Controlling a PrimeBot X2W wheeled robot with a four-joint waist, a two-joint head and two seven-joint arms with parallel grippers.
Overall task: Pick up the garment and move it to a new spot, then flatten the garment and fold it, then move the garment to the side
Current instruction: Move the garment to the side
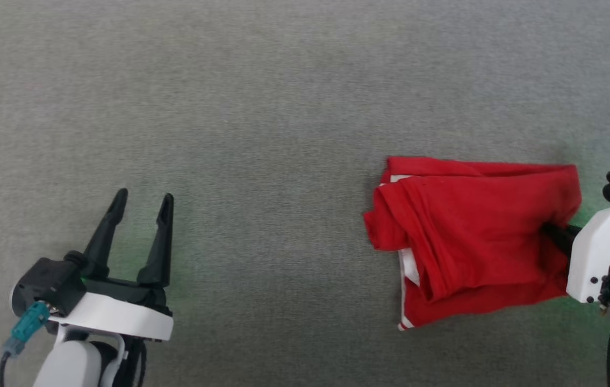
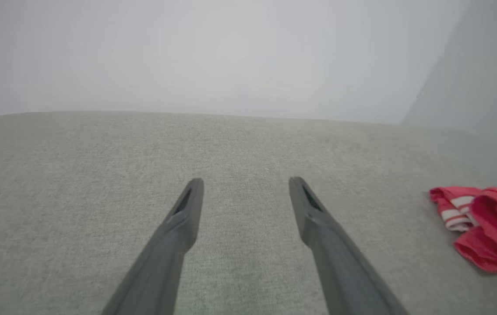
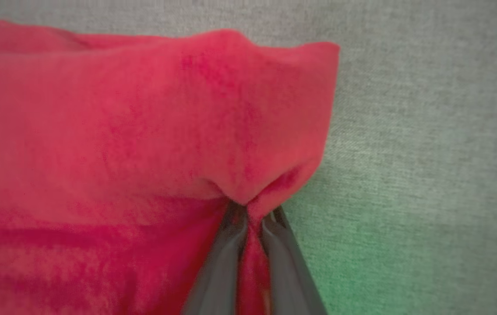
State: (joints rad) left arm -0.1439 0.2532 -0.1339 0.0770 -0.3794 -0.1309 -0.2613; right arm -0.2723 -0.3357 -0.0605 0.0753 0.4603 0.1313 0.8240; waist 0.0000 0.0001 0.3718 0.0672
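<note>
The folded bright-red garment (image 1: 471,242) lies on the grey cloth surface at the right, white striped cuff edges showing at its left and lower-left. My right gripper (image 1: 554,232) reaches in from the right and is shut on the garment's right edge. In the right wrist view its fingers (image 3: 274,249) pinch a fold of the red garment (image 3: 143,131) between them. My left gripper (image 1: 142,204) stands open at the lower left, far from the cloth, nothing between its fingers (image 2: 187,210). The garment's striped cuff (image 2: 480,218) shows at the right edge of the left wrist view.
The grey woven surface (image 1: 283,107) spreads wide to the left of and behind the garment. Its far edge (image 2: 187,114) shows in the left wrist view against a pale wall. A green glow falls on the cloth by each gripper.
</note>
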